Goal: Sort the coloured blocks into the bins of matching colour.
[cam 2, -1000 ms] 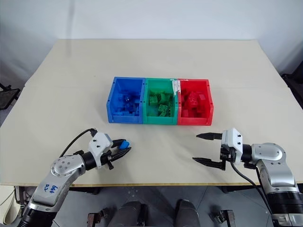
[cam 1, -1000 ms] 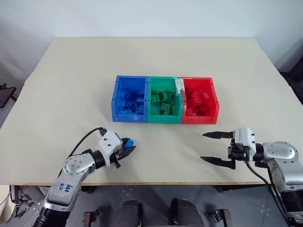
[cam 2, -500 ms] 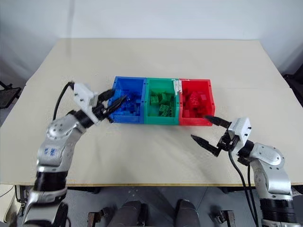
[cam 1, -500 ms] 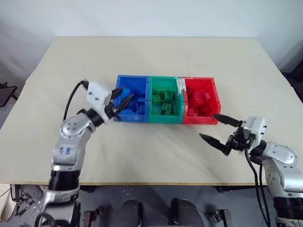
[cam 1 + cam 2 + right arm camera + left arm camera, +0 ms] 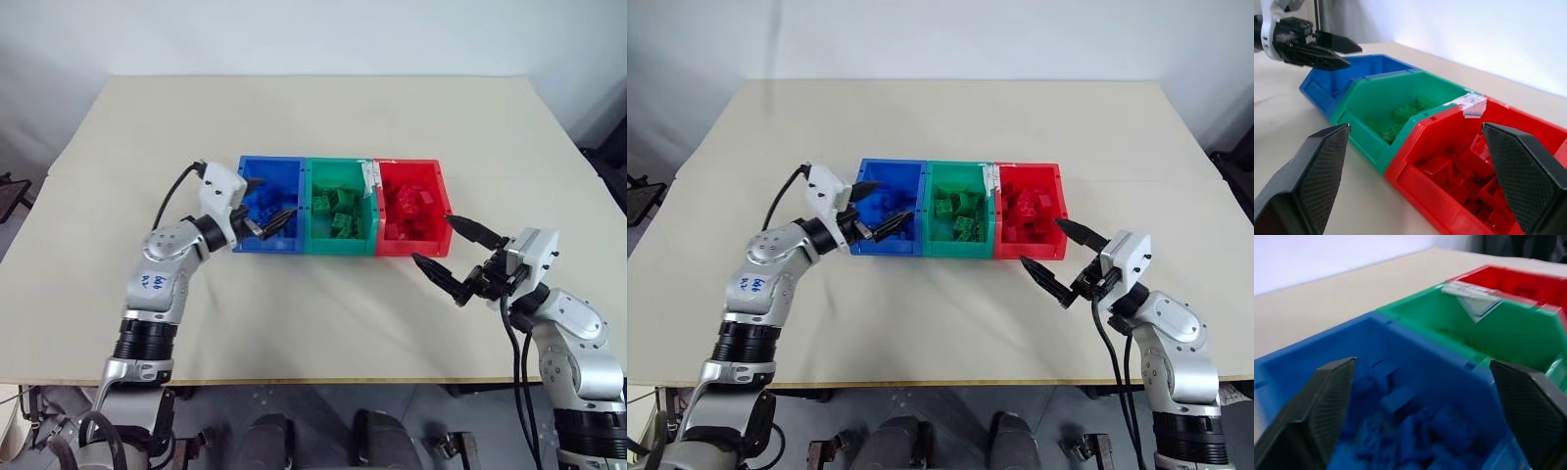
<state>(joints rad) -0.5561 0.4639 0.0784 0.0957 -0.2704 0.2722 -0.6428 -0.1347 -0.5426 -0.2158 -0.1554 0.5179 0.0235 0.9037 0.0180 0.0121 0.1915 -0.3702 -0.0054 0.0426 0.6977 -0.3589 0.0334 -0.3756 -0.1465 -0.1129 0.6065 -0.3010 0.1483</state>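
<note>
We take the row of three joined bins as our landmark; it stands on a matte beige table (image 5: 323,127). Left of the row we see the left gripper (image 5: 265,214), its two tapered black fingers spread wide and empty, poised over the near left corner of the blue bin (image 5: 257,172). This bin is a smooth, glossy, open-topped rectangular box, and the wrist view shows a heap of small studded blue blocks (image 5: 1400,431) on its floor. At the centre of the row we find the green bin (image 5: 338,176), of the same moulded plastic, holding knobbly green blocks (image 5: 338,211); a scrap of pale tape (image 5: 1469,104) clings to the rim it shares with its right-hand neighbour. That neighbour, the red bin (image 5: 416,174), contains angular red blocks (image 5: 411,211). In front of and to the right of the red bin we see the right gripper (image 5: 454,258), its finely ribbed black fingers likewise parted wide, holding nothing and clear of the bin wall.
</note>
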